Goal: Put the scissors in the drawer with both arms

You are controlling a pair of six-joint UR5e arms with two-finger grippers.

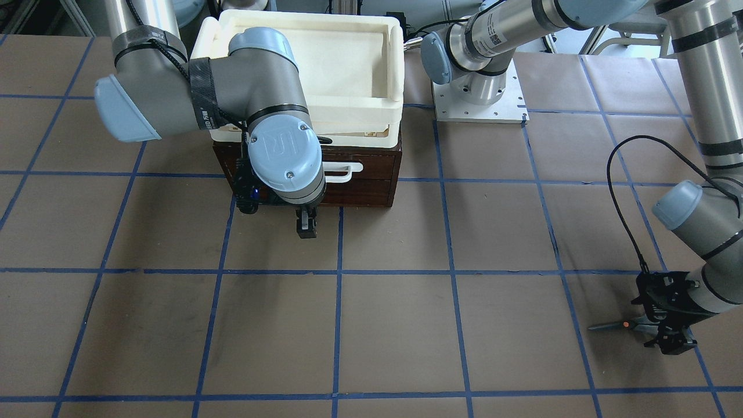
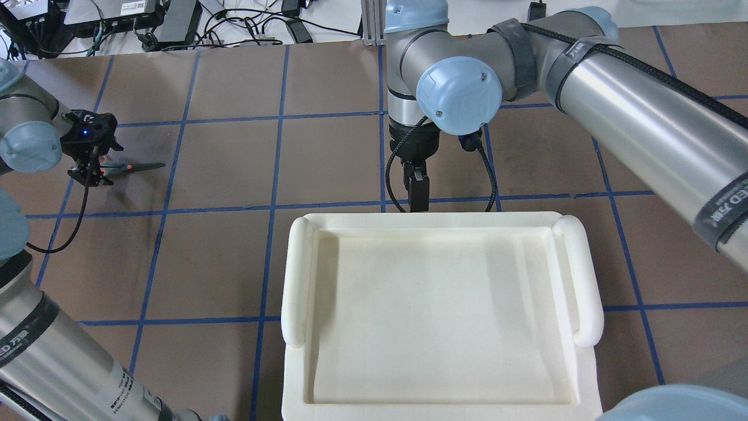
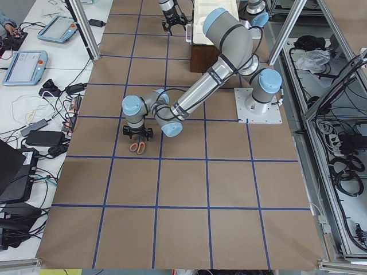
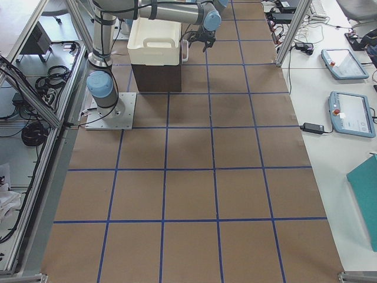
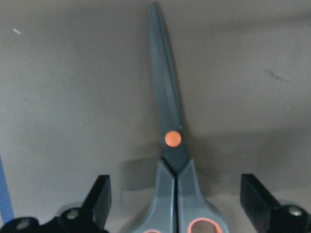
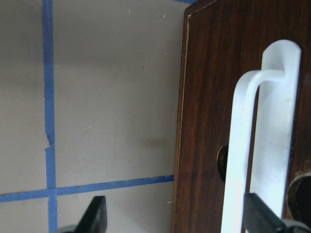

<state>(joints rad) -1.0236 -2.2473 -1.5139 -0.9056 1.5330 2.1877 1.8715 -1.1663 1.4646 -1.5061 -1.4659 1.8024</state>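
The scissors (image 1: 622, 325) lie flat on the brown table paper, with dark blades, an orange pivot dot and orange-lined loops. My left gripper (image 1: 659, 325) is low over their handle end. In the left wrist view its open fingers (image 5: 101, 196) straddle the scissors (image 5: 170, 145) without touching them. The dark brown drawer (image 1: 360, 169) is closed, with its white bar handle (image 1: 343, 172) showing. My right gripper (image 1: 306, 226) hangs open just in front of the drawer front (image 6: 218, 121), beside the handle (image 6: 252, 145). From overhead the scissors (image 2: 133, 168) are at the far left.
A white foam tray (image 2: 295, 280) sits on top of the drawer cabinet and hides it from overhead. The right arm's elbow (image 1: 273, 104) overhangs the cabinet's left part. The left arm's base plate (image 1: 479, 101) stands beside the cabinet. Blue tape lines grid the table.
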